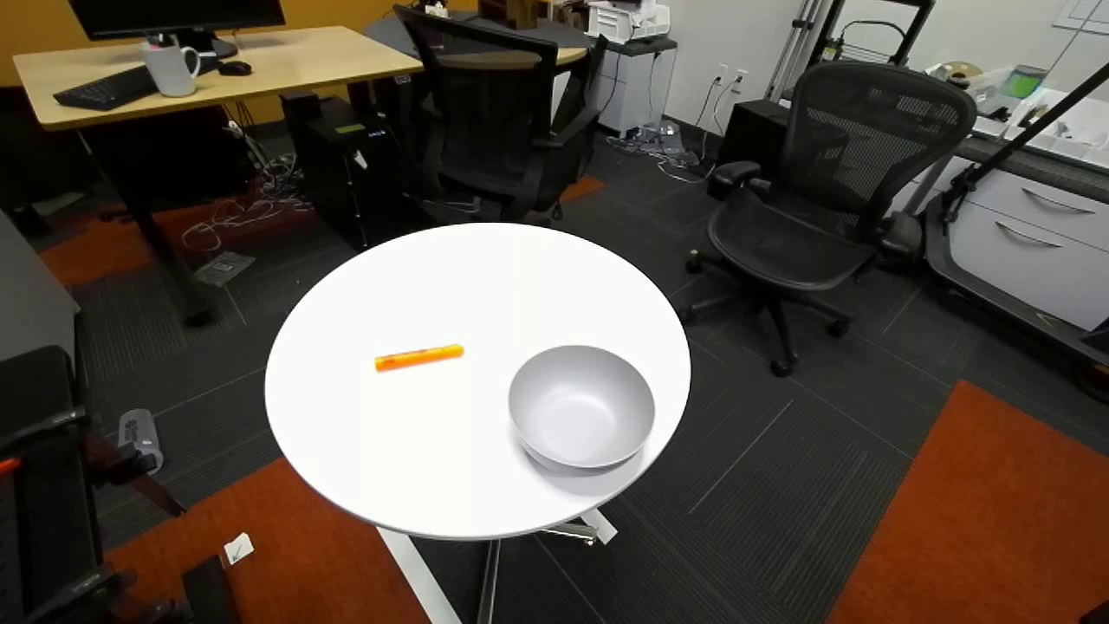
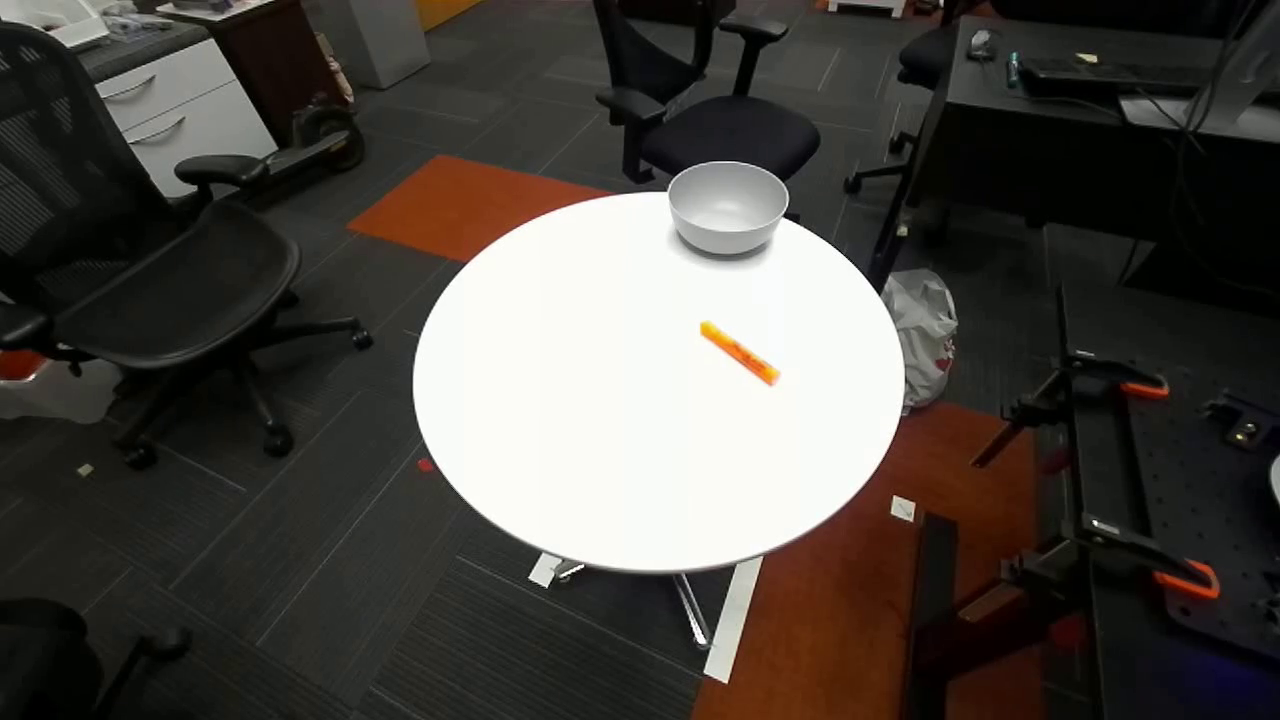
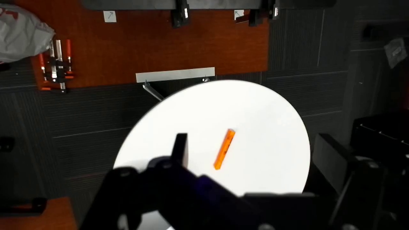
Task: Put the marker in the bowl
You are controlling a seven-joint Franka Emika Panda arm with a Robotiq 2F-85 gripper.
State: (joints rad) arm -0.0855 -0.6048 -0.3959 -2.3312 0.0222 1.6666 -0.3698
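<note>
The orange marker lies flat on the white round table in both exterior views (image 1: 419,357) (image 2: 740,353). It also shows in the wrist view (image 3: 224,149). The light grey bowl stands upright on the same table, near its edge and apart from the marker, in both exterior views (image 1: 581,407) (image 2: 728,205). In the wrist view a grey patch of the bowl (image 3: 152,221) shows at the bottom; my gripper hides the rest. My gripper (image 3: 252,140) is open and empty, high above the table. The marker appears between its fingers, closer to the left one. The exterior views do not show the gripper.
The white round table (image 1: 450,277) carries both things. A black bench with clamps (image 2: 1150,480) stands beside the table. Office chairs (image 1: 832,173) (image 2: 720,110) stand around it. A plastic bag (image 2: 918,330) lies on the floor.
</note>
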